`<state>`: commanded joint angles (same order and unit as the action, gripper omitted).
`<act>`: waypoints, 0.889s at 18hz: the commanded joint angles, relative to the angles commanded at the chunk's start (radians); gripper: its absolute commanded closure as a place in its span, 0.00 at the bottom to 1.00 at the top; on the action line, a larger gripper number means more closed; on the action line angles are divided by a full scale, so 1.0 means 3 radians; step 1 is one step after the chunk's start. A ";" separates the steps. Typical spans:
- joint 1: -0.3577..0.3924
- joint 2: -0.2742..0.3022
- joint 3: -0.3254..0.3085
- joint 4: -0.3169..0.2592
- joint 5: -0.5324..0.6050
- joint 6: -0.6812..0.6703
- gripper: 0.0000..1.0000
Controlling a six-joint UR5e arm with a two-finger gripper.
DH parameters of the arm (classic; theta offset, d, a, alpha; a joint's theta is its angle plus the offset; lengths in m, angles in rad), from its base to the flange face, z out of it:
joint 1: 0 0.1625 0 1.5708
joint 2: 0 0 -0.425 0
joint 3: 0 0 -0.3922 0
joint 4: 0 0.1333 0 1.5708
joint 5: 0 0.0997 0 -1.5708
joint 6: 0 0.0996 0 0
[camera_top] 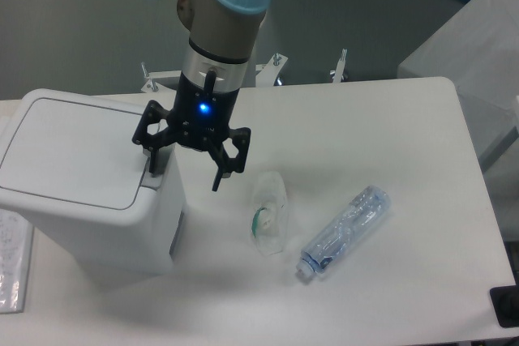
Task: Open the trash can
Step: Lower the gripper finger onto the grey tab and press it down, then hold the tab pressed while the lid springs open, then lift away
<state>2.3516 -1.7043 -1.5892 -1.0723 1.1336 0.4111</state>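
The trash can (89, 192) is a large white boxy bin at the left of the table, its flat lid (69, 151) lying shut. A grey push-button tab (151, 177) sits at the lid's right edge. My gripper (186, 174) hangs over the bin's right side with its black fingers spread open. The left fingertip (154, 164) is right above the grey tab; whether it touches is unclear. The right fingertip (217, 182) hangs past the bin's side over the table. Nothing is held.
A clear plastic bottle (345, 231) lies on its side at the table's right middle. A crumpled clear cup (268, 211) lies between it and the bin. A flat packet (12, 261) lies at the left edge. A dark object (506, 307) sits at the bottom right corner.
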 joint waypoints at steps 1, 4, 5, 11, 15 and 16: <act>0.0000 0.0000 0.0000 0.0000 0.0000 0.0000 0.00; 0.0000 0.0000 0.0000 0.0000 0.0000 0.0000 0.00; 0.0000 -0.0005 0.0000 0.0000 0.0000 0.0000 0.00; 0.0000 -0.0026 0.0000 0.0000 0.0005 0.0000 0.00; 0.0005 -0.0015 0.0015 0.0000 -0.0005 0.0000 0.00; 0.0005 -0.0010 0.0031 -0.0005 -0.0010 0.0000 0.00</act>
<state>2.3531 -1.7073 -1.5800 -1.0738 1.1306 0.4111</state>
